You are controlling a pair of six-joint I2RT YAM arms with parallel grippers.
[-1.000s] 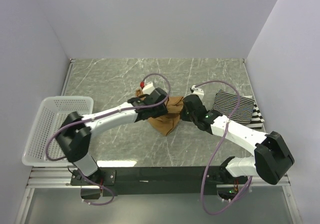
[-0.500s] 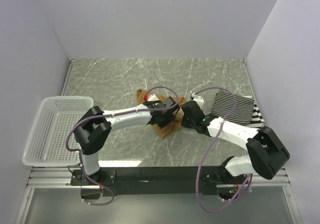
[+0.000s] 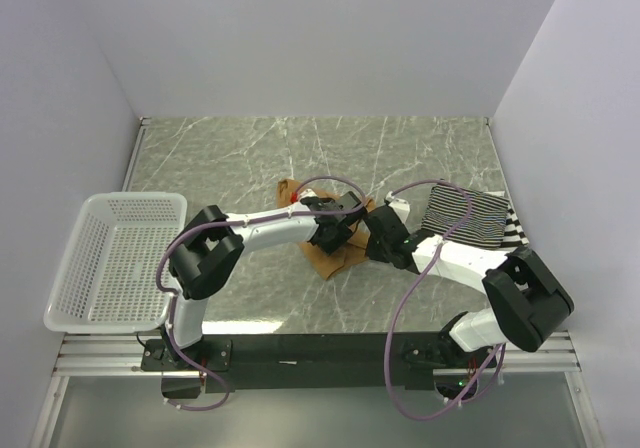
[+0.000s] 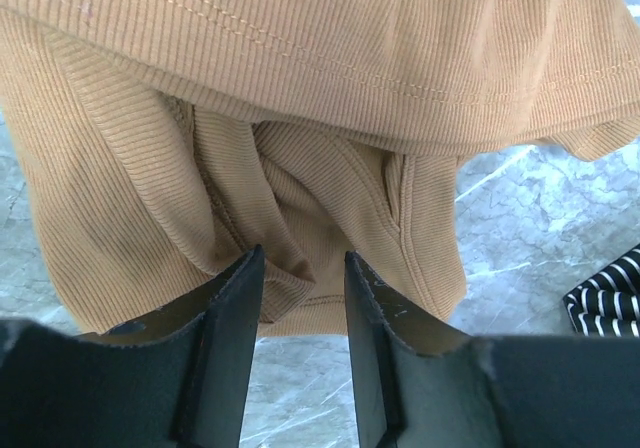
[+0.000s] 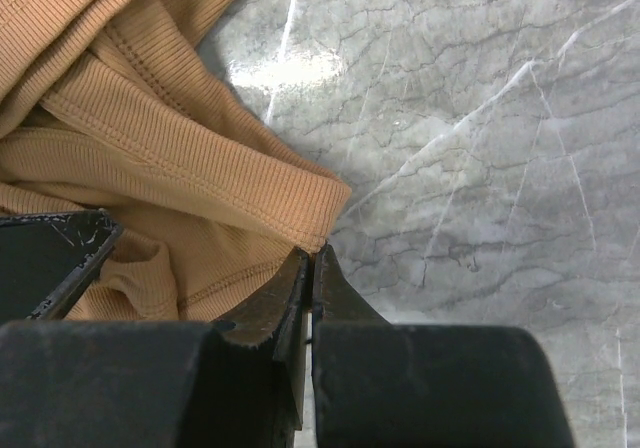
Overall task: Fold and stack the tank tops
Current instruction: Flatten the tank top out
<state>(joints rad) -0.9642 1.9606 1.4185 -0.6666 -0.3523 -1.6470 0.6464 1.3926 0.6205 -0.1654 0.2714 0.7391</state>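
Note:
The plain tan-brown tank top (image 3: 326,259) lies crumpled mid-table between both wrists, and it fills the left wrist view (image 4: 300,118). My left gripper (image 3: 335,232) hovers over it, open (image 4: 300,268); the cloth lies just beyond its fingertips (image 4: 238,288) and nothing is clamped. My right gripper (image 3: 373,238) is shut on the tan top's hem corner (image 5: 316,251). At the right, the thin-striped tank top (image 3: 465,216) lies folded on the wide black-and-white striped one (image 3: 514,231).
A white mesh basket (image 3: 135,197) stands at the left edge of the marble table (image 3: 400,158). An edge of a striped top (image 4: 605,303) shows at the lower right of the left wrist view. Grey walls close in the back and both sides.
Both wrists have come down toward the table with the tan top, which hung bunched between them and now lies lower and flatter. The left arm has reached further right.

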